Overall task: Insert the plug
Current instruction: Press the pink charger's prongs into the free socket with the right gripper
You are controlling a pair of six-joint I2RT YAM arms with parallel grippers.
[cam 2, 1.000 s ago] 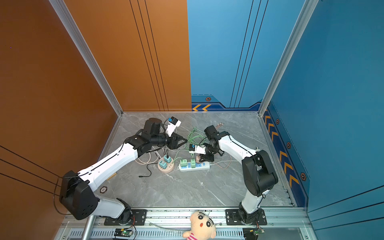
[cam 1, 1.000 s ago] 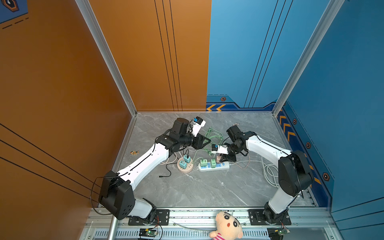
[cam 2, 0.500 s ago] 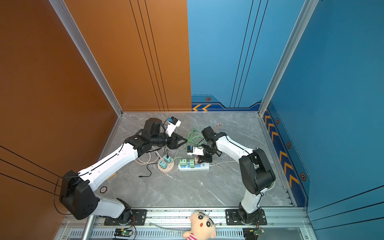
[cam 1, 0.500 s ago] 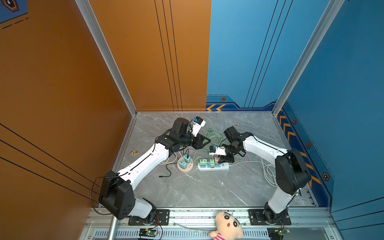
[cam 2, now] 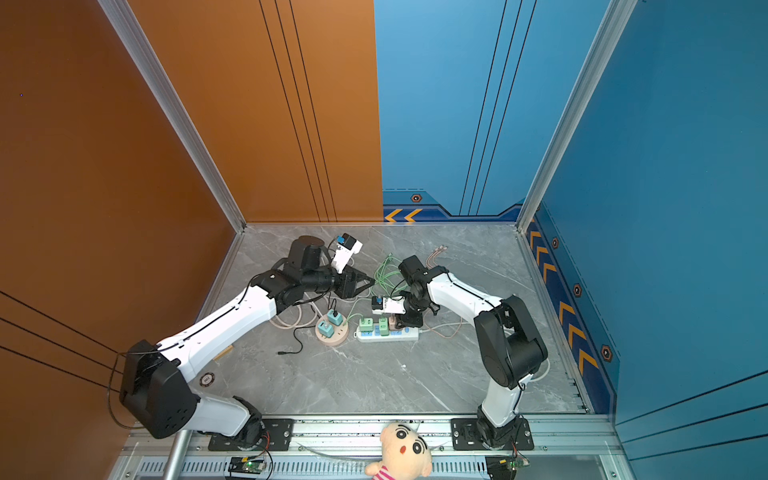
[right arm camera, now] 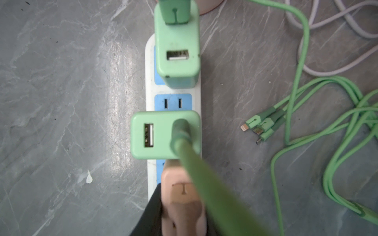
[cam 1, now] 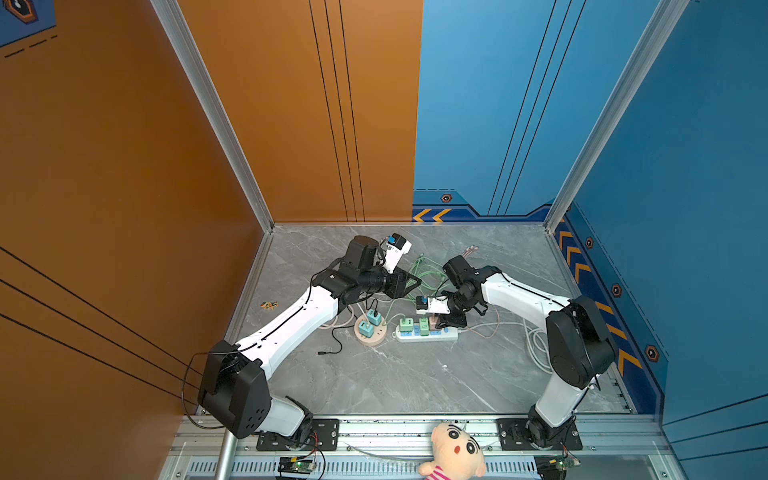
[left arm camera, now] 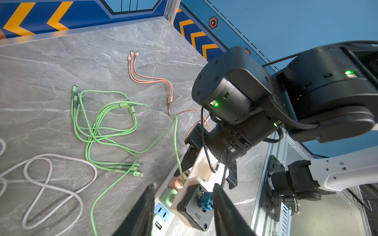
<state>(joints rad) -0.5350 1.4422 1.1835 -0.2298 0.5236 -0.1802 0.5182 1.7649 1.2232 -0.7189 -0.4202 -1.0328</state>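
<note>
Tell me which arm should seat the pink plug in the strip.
Right. The right pincer is shut on the pink plug, already at the strip beside the green chargers. The left pincer is open, empty, and hangs away from the strip, near the green cables.

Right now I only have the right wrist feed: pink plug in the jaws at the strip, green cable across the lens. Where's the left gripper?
Observer: The left gripper hovers open and empty over the green cable tangle, beyond the round hub.
Operator: Anything in that hub?
Observer: Two teal adapters stand plugged into it.
Operator: Strip's own lead?
Observer: A white lead leaves the power strip at the end nearest the right arm and coils beside that arm.
</note>
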